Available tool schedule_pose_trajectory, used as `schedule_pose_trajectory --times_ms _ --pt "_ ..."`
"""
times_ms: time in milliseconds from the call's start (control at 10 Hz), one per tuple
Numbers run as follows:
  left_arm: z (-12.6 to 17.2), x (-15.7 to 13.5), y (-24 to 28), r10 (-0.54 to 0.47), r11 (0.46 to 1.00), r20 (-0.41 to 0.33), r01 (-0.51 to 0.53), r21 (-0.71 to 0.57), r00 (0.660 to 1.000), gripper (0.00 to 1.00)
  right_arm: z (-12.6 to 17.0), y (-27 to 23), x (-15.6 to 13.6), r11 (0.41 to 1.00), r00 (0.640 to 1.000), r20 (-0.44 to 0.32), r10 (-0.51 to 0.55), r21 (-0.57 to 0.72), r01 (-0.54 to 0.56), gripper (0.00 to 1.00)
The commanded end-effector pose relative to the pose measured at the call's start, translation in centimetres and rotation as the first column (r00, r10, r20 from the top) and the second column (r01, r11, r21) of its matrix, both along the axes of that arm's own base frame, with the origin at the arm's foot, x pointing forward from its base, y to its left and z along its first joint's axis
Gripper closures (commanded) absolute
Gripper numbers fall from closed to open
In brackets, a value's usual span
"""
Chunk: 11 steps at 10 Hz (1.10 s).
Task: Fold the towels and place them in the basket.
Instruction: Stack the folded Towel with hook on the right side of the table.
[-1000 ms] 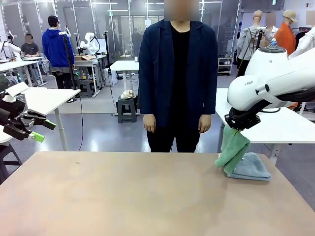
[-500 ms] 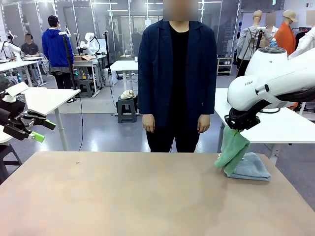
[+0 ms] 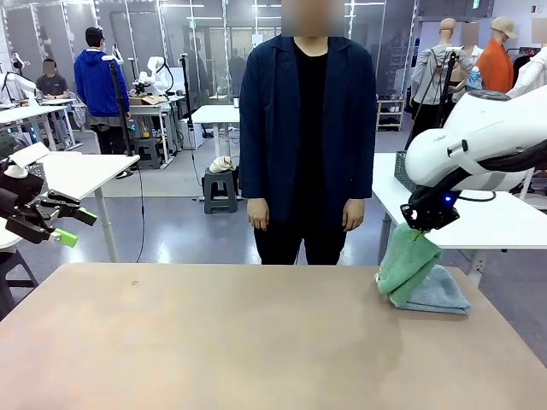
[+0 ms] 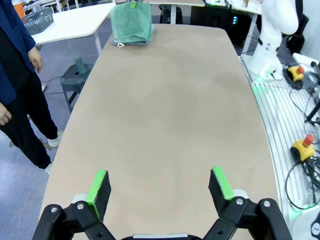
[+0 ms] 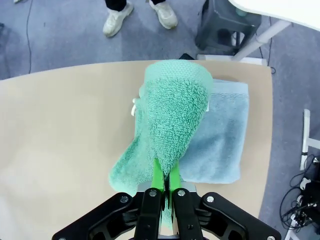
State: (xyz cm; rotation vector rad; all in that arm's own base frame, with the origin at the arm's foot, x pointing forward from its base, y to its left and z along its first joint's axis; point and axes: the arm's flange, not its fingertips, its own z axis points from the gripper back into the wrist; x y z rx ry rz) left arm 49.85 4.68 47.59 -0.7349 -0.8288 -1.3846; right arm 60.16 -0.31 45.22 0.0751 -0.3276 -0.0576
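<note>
A person in a dark jacket (image 3: pixel 309 128) stands at the far edge of the surface (image 3: pixel 239 342), hands hanging at their sides, well apart from the towels. A white side table (image 3: pixel 496 218) sits just beyond the far right corner, and a dark mesh basket (image 4: pixel 37 21) rests on it.

The right claw (image 5: pixel 164 181) is clamped on a green towel (image 3: pixel 408 263), its pads pinched together on a raised fold of the terry cloth. The towel hangs bunched and draped, its lower part resting on a grey-blue towel (image 3: pixel 440 290) that lies folded flat near the far right corner of the surface. A small white label (image 5: pixel 134 106) shows at the green towel's edge.

The left claw (image 4: pixel 160 186) hangs off the left edge of the surface, fingers wide apart and holding nothing.
</note>
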Motion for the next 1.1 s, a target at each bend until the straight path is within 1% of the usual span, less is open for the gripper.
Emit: schedule_pose_trajectory --times_ms 0,100,200,400,600,800,1000 --pt "0.1 -0.1 0.0 -0.002 1.000 0.003 0.002 -0.002 1.000 0.00 -0.4 -2.6 0.7 0.999 1.000 -0.020 0.013 0.047 -0.012 0.95" --pt "0.1 -0.1 0.0 -0.002 1.000 0.003 0.002 -0.002 1.000 0.00 -1.1 -4.0 0.7 0.998 0.999 -0.037 0.017 0.068 -0.015 0.95" --pt "0.1 -0.1 0.0 -0.002 1.000 0.003 0.002 -0.002 1.000 0.00 -2.0 -5.2 0.9 0.994 0.997 -0.050 0.052 0.095 -0.047 0.95" --pt "0.1 -0.1 0.0 -0.002 1.000 0.003 0.002 -0.002 1.000 0.00 -4.5 -7.4 1.2 0.988 0.993 -0.088 0.076 0.141 -0.063 0.95" --pt "0.1 -0.1 0.0 -0.002 1.000 0.003 0.002 -0.002 1.000 0.00 -6.8 -9.3 1.1 0.983 0.991 -0.124 0.044 0.180 -0.021 0.95" --pt "0.1 -0.1 0.0 -0.002 1.000 0.003 0.002 -0.002 1.000 0.00 -8.5 -10.6 1.6 0.987 0.990 -0.143 -0.005 0.159 0.028 0.95" --pt "0.1 -0.1 0.0 -0.002 1.000 0.003 0.002 -0.002 1.000 0.00 -9.6 -11.4 1.9 0.986 0.984 -0.178 -0.028 0.160 0.057 0.95"
